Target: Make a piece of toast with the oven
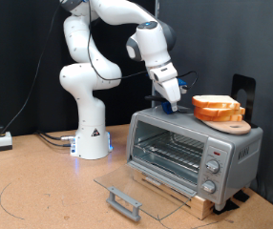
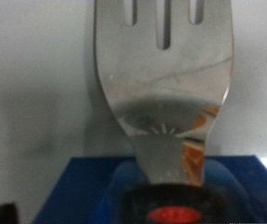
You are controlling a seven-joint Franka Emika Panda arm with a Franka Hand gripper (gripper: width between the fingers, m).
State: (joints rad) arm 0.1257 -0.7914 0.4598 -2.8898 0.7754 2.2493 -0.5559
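Gripper [image 1: 169, 105] open over one slotted spatula [image 2: 163, 89] on top of the one oven [image 1: 194, 148], door dropped open. Three toast slices [image 1: 217, 105] stacked beside it on one board [image 1: 234, 125].

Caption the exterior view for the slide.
Franka claw over the toaster oven, door dropped open; bread slices on a round board on top.

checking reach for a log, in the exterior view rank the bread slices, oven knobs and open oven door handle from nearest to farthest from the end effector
1. Bread slices, on the round wooden board atop the oven, just to the exterior view's right of the end effector.
2. Oven knobs, lower right on the front panel.
3. Door handle, lowest, at the open glass door's outer edge.
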